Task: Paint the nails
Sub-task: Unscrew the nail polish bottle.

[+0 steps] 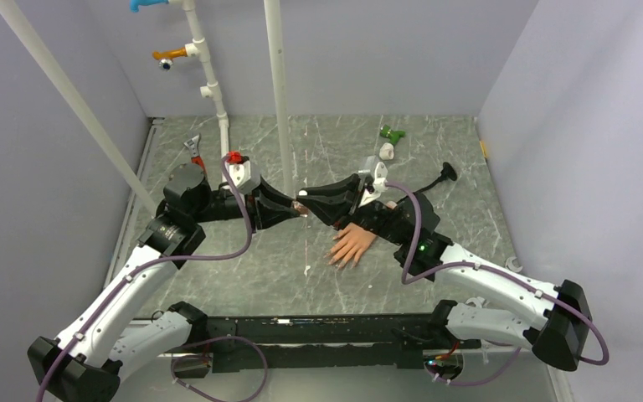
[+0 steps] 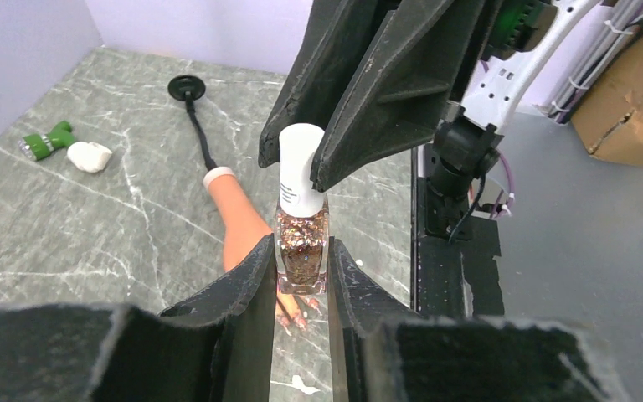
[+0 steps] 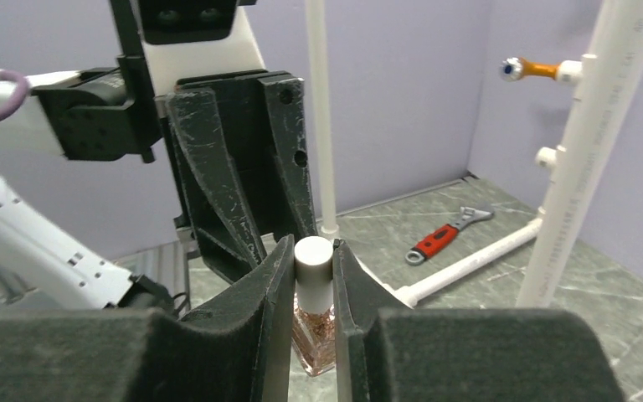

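Note:
The peach mannequin hand (image 1: 353, 243) lies on the table with its fingers pointing toward the arm bases; its nails (image 2: 297, 318) show reddish below the bottle in the left wrist view. My left gripper (image 2: 301, 268) is shut on the glass body of a glitter nail polish bottle (image 2: 301, 243), held above the table. My right gripper (image 3: 312, 261) is shut on the bottle's white cap (image 3: 313, 263). Both grippers meet over the table centre at the bottle (image 1: 300, 208) in the top view.
A red-handled wrench (image 3: 445, 235) and white pipe frame (image 3: 586, 142) stand at the far left. A green object (image 1: 392, 133), a white lump (image 1: 387, 151) and a black-handled tool (image 1: 442, 175) lie behind the hand.

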